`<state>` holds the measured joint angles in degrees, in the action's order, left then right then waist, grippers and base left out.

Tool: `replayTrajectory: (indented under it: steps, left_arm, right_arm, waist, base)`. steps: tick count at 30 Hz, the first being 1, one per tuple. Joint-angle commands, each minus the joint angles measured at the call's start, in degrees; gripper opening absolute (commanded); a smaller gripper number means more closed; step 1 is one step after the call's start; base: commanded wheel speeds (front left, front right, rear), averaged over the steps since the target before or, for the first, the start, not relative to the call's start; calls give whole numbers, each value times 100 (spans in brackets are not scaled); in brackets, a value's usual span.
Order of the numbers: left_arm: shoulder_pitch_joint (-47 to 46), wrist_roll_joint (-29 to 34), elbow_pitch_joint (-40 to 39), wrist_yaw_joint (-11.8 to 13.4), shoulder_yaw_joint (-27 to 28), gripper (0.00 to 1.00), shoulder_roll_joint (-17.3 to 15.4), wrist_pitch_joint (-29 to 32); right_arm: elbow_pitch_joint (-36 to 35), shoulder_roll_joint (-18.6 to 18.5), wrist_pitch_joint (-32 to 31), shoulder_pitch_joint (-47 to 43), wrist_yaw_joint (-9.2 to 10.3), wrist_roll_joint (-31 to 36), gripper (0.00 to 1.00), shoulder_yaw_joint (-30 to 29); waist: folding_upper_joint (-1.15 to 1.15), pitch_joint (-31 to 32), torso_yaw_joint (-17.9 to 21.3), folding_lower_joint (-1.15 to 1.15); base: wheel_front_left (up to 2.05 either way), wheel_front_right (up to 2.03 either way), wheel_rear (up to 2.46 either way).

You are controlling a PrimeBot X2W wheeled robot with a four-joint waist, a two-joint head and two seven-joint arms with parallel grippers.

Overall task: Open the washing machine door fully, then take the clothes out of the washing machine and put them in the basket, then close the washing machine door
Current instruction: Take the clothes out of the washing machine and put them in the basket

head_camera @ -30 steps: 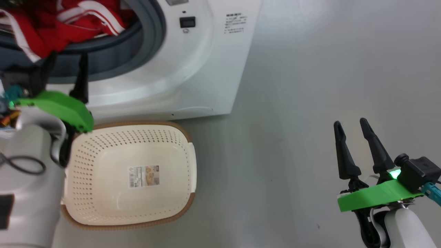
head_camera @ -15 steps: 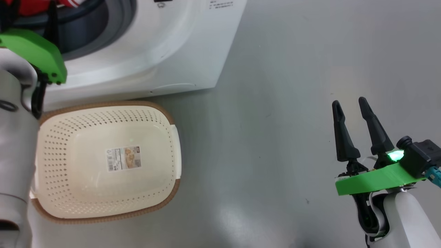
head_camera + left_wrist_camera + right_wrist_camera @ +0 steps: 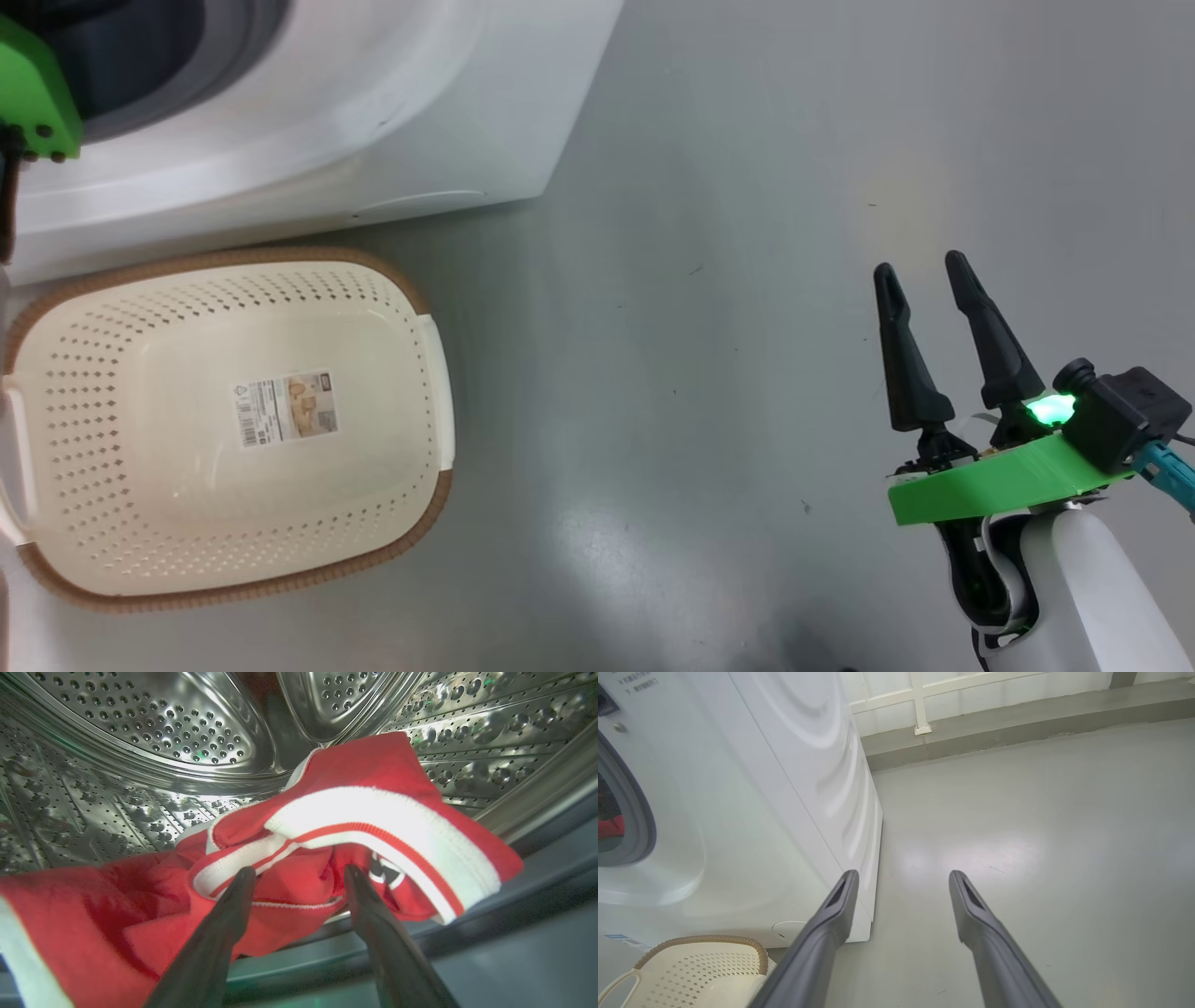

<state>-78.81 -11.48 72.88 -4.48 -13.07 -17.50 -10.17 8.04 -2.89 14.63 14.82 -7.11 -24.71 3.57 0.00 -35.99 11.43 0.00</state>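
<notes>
While left pincer [image 3: 297,870] gapes at clothes [image 3: 373,812], right pincer [image 3: 919,264] spread, empty

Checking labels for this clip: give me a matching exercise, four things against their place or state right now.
1 basket
2 clothes
3 left tool
4 right tool

A open above bare floor
B empty, on the floor by the washing machine
C lying in the steel drum
D open, tips at the red fabric

Pairs: 1-B; 2-C; 3-D; 4-A

Basket [image 3: 84,439] label [image 3: 285,408] print too small to read; clothes [image 3: 373,765] cut off at wrist view's left edge.
</notes>
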Motion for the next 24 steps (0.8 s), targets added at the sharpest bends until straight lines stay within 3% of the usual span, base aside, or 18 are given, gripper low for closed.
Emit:
replayTrajectory:
  steps: [1,14,15,16,17,18,24]
  left_arm:
    - [-126,66,-62,58,7,100,-322,-3]
    - [-129,63,74,76,-148,100,-535,311]
    - [-124,56,77,83,-154,91,-538,327]
    - [-119,58,80,96,-167,59,-545,334]
    - [-116,57,83,104,-179,36,-549,341]
    - [-108,60,85,106,-195,0,-554,353]
    - [-63,23,94,116,-241,0,-530,276]
  right_arm:
    - [-154,1,37,48,-37,-31,100,166]
    - [-204,2,37,18,-37,-71,100,282]
    - [-209,2,37,11,-37,-68,100,282]
    - [-214,2,37,6,-37,-67,100,285]
    - [-219,2,37,4,-37,-67,100,287]
    - [-224,2,37,3,-37,-66,100,289]
    - [-224,2,37,2,-37,-51,100,311]
  waist:
    - [0,-71,66,0]
    - [0,-107,249,0]
    - [0,-101,252,0]
    - [0,-94,257,0]
    - [0,-92,258,0]
    - [0,-86,257,0]
    - [0,-36,222,0]
  base:
    - [0,0,0]
    - [0,0,0]
    - [0,0,0]
    - [0,0,0]
    - [0,0,0]
    - [0,0,0]
    - [0,0,0]
